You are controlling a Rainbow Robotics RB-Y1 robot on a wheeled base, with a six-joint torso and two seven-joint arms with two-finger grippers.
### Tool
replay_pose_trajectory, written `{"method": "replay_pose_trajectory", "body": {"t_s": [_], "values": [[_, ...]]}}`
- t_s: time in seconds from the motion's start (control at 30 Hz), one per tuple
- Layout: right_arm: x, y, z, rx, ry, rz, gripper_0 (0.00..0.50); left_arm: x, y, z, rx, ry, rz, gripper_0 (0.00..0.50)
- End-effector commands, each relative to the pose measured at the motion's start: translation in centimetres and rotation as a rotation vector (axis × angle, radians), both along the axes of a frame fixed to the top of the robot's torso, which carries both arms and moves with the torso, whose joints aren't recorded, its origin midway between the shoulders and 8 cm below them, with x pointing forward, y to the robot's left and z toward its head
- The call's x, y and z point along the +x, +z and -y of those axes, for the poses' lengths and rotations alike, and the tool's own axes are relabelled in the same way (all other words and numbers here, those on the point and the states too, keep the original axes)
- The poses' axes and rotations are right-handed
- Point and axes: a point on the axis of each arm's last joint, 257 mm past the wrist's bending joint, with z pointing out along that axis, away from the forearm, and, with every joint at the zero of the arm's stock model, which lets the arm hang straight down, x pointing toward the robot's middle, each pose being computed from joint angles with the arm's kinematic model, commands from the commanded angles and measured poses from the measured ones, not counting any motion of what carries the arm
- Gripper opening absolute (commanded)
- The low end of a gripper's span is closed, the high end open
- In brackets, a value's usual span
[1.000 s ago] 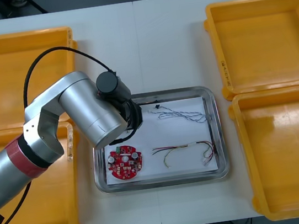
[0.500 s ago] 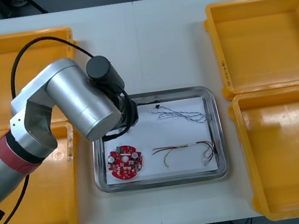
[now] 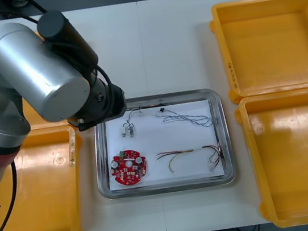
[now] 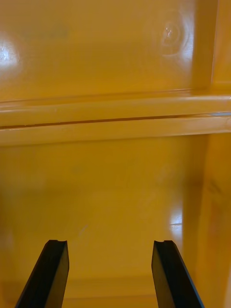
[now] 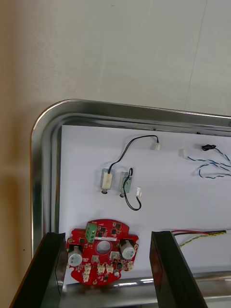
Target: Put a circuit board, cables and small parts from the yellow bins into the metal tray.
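Four yellow bins [image 3: 273,41] stand in the front view, two at each side edge, and between them, just below the centre, we see the metal tray [image 3: 224,134], white inside. In its lower left corner lies the round red circuit board [image 3: 129,168]. Two small metal parts [image 3: 127,129] sit at its upper left, the twisted blue and white cable [image 3: 188,119] at its upper right, and the red and yellow cable [image 3: 191,155] at its lower right. The left arm [image 3: 27,70] occupies the upper left, its wrist by the tray's upper left corner. In the left wrist view we find the left gripper [image 5: 107,235] above the tray, fingers spread wide and empty. The circuit board lies between the fingertips, and the small metal parts lie just beyond it, each trailing a black cable [image 5: 130,141]. In the right wrist view the right gripper [image 4: 109,243] hangs over one of the yellow bins [image 4: 115,159], fingers likewise apart, holding nothing.
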Motion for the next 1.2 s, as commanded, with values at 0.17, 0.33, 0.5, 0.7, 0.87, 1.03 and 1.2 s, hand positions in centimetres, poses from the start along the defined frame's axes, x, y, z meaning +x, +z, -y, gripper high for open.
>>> {"method": "replay_pose_trajectory", "body": {"t_s": [0.17, 0.33, 0.5, 0.7, 0.87, 1.03, 1.2], "values": [[-0.1, 1.8, 1.2, -0.011, -0.053, 0.035, 0.5, 0.2, 4.7, -5.1, 0.073, -0.112, 0.031, 0.5], [-0.1, 1.8, 1.1, -0.009, -0.052, 0.036, 0.5, 0.4, 6.4, -7.4, 0.061, -0.137, 0.047, 0.5], [0.0, 1.5, 0.9, -0.011, -0.04, 0.034, 0.5, 0.0, 6.7, -10.7, 0.071, -0.146, 0.049, 0.5], [0.4, 1.3, 0.2, -0.013, -0.017, 0.042, 0.5, -0.3, 6.7, -13.5, 0.079, -0.146, 0.058, 0.5], [0.8, 1.1, -0.3, -0.021, 0.009, 0.046, 0.5, -0.4, 6.9, -16.8, 0.089, -0.146, 0.085, 0.5], [0.5, 0.8, -0.5, -0.026, 0.022, 0.03, 0.5, -1.1, 5.9, -19.9, 0.141, -0.14, 0.075, 0.5], [-0.2, 0.2, -0.6, -0.034, 0.026, -0.005, 0.5, -2.0, 4.7, -22.8, 0.175, -0.122, 0.059, 0.5]]}}
